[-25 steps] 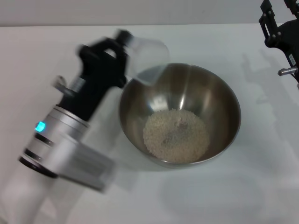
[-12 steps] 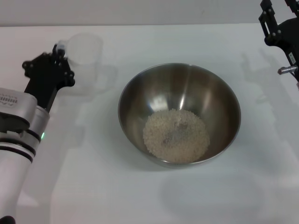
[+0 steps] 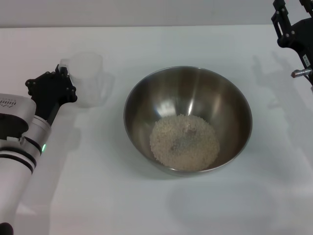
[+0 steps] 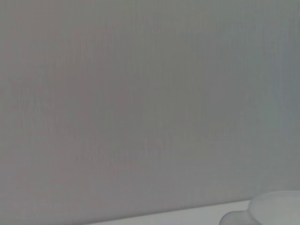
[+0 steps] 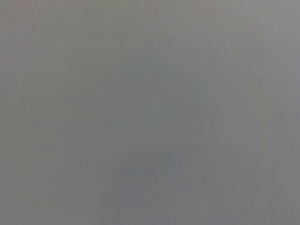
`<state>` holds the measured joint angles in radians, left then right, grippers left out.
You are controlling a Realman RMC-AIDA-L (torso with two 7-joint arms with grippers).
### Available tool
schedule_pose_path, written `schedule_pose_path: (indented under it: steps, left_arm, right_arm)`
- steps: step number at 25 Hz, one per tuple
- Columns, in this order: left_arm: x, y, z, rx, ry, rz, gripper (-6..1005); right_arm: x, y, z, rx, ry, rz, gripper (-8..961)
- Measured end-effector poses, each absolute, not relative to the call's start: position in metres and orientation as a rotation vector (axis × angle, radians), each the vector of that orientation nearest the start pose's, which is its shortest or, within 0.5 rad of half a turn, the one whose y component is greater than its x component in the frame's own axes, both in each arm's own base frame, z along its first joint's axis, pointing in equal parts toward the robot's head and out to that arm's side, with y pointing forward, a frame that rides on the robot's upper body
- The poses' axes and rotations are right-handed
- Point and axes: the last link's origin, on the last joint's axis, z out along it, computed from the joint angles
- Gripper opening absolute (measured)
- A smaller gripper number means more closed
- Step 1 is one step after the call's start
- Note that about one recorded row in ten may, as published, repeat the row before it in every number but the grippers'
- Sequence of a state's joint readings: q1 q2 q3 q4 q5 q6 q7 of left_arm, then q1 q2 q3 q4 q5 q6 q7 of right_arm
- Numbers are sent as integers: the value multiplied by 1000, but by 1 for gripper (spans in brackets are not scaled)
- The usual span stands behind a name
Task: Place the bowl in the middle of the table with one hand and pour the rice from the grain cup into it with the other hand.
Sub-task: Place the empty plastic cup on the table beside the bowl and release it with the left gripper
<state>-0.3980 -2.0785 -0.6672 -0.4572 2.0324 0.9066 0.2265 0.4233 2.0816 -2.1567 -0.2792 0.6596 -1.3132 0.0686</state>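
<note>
Left gripper (image 3: 62,78) clamped on upright grain cup (image 3: 87,78), right gripper (image 3: 288,24) parked far right, state unclear

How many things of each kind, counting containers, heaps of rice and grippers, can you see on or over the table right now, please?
Steel bowl: 1
Clear grain cup: 1
Heap of rice in the bowl: 1
Black grippers, left gripper by the cup and right gripper at the far right edge: 2
Total: 5
</note>
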Motion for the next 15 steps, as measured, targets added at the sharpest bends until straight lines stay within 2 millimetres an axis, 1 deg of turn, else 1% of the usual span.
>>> schedule_pose_path:
  steps: [10, 15]
  left_arm:
    - [-299, 330, -75, -1750, -599, -494, 24]
    - [-301, 329, -76, -1747, -636, -513, 26]
  right_arm:
    - [279, 335, -8, -1584, 307, 878, 508]
    - [280, 335, -8, -1585, 308, 875, 508]
